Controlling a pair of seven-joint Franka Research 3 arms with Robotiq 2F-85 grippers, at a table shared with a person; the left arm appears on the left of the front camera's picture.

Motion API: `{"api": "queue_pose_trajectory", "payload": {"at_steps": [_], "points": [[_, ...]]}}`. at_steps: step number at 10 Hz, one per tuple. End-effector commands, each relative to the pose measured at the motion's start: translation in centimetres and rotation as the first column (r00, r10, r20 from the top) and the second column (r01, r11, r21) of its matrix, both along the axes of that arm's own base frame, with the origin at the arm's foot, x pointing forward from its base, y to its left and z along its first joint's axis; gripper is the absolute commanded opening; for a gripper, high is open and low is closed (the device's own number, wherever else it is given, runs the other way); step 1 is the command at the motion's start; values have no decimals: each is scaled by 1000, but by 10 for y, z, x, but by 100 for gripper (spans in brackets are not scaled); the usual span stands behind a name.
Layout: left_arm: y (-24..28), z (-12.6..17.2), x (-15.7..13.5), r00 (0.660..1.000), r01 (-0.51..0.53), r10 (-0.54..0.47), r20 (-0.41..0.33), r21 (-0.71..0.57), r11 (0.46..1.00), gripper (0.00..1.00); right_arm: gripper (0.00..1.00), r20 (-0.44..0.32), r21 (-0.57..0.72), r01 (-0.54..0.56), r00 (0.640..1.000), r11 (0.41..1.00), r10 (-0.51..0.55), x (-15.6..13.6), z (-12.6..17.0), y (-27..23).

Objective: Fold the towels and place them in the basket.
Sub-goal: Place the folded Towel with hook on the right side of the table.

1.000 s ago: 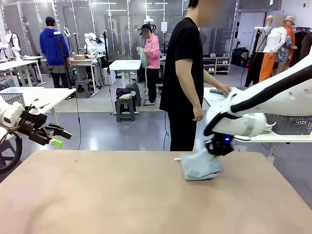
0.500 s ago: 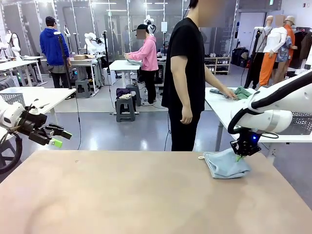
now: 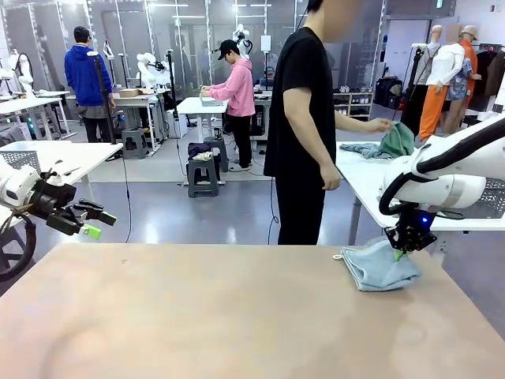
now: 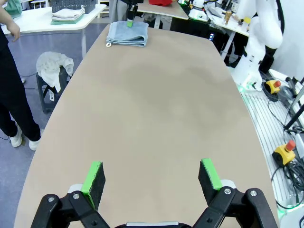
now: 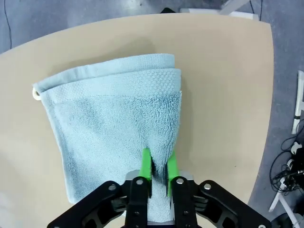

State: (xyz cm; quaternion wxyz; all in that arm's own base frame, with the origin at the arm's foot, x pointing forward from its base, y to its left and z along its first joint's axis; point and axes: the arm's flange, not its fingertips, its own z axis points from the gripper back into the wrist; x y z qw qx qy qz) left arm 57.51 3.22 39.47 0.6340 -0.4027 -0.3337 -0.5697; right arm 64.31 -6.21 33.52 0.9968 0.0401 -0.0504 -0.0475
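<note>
A pale grey-blue towel (image 3: 379, 267) (image 5: 109, 123) lies folded near the table's far right edge. From the left wrist it shows far off as a small folded towel (image 4: 127, 34). My right gripper (image 3: 400, 253) (image 5: 158, 166) points down onto its far right part, green pads close together with a narrow dark gap, terry cloth around them; whether it still grips is unclear. My left gripper (image 3: 99, 225) (image 4: 152, 178) hangs open over the table's left edge, holding nothing. The dark mesh basket (image 4: 69, 4) (image 3: 495, 193) stands on a white side table. The person's hand lifts a green towel (image 3: 397, 140) there.
The person in black (image 3: 300, 118) stands at the far side, turned toward the side table (image 3: 359, 170), where a grey cloth (image 3: 359, 148) lies. Folded towels (image 4: 66, 15) are stacked in front of the basket. The brown table (image 3: 197, 316) is bare across its middle and left.
My right gripper dragged the folded towel rightward to the table's far right edge. The person picked up a green towel from the side table. The left arm stayed still.
</note>
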Motion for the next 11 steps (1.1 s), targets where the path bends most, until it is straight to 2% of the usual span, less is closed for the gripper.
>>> {"api": "queue_pose_trajectory", "payload": {"at_steps": [1, 2, 3, 4, 5, 6, 7, 8, 11], "points": [[-1, 3, -1, 1000, -2, 2, 10, 4, 1000, 100, 46, 9, -12, -12, 1000, 1000, 12, 5, 2, -1], [-1, 3, -1, 1000, -2, 2, 10, 4, 1000, 100, 30, 13, -19, -9, 1000, 1000, 9, 5, 3, -2], [-1, 3, -1, 1000, -2, 2, 10, 4, 1000, 100, 66, 16, -31, -4, 1000, 1000, 5, 4, 7, -3], [-1, 3, -1, 1000, -2, 2, 10, 4, 1000, 100, 50, 23, -41, 2, 1000, 999, -1, -1, 14, -2], [-1, 3, -1, 1000, -2, 2, 10, 4, 1000, 100, 86, 29, -50, 0, 1000, 999, 1, -10, 27, 1], [-1, 3, -1, 1000, -2, 2, 10, 4, 1000, 100, 57, 46, -70, 8, 999, 998, -5, -24, 47, 7], [-1, 3, -1, 1000, -2, 2, 10, 4, 1000, 100, 100, 79, -73, 10, 997, 997, -4, -48, 79, 16], [-1, 3, -1, 1000, -2, 2, 10, 4, 1000, 100, 77, 139, -60, 17, 990, 998, -8, -72, 111, 24], [-1, 3, -1, 1000, -2, 2, 10, 4, 1000, 100, 77, 234, -7, 32, 972, 999, -30, -144, 193, 31]]}}
